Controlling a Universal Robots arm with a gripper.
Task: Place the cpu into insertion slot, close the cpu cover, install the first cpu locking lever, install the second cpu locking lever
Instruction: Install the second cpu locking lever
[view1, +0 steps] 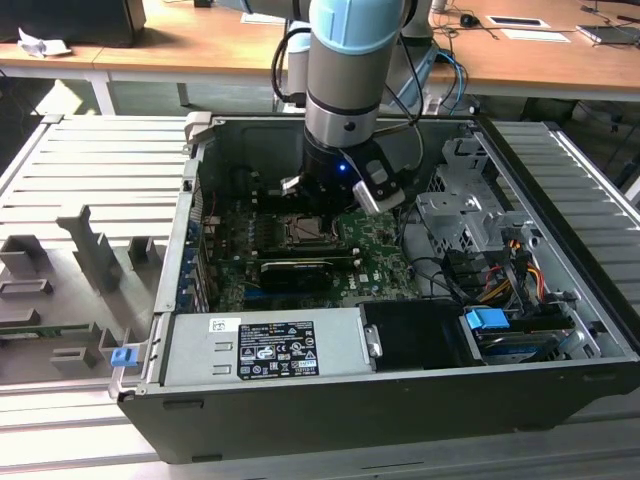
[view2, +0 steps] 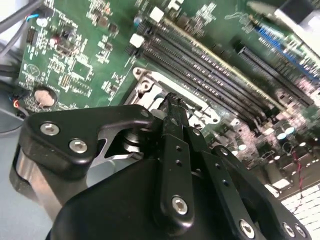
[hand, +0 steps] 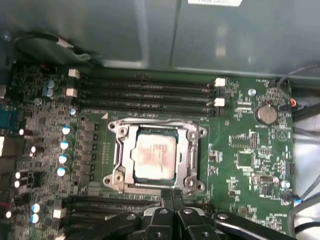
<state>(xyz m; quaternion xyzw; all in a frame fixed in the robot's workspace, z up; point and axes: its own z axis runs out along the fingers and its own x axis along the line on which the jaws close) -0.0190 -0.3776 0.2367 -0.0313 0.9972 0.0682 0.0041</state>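
The cpu (hand: 155, 157) lies flat in the insertion slot (hand: 114, 176), its pale metal face showing through the window of the cpu cover (hand: 125, 150). The cover lies down over the socket. My gripper (hand: 172, 192) is shut, with its black fingertips pressed together and nothing visible between them, right at the socket's edge. In the second wrist view the gripper (view2: 172, 102) tips hang just over the socket's metal rim (view2: 150, 82). In the exterior view the gripper (view1: 318, 208) stands low inside the computer case, directly over the slot (view1: 305, 232) on the green motherboard (view1: 375, 245).
Long black memory slots (hand: 145, 92) run beside the socket. A long black card (view1: 297, 268) sits in front of it. The power supply box (view1: 265, 345) and case walls close in the front, and a drive cage with cables (view1: 480, 250) lies on the exterior view's right.
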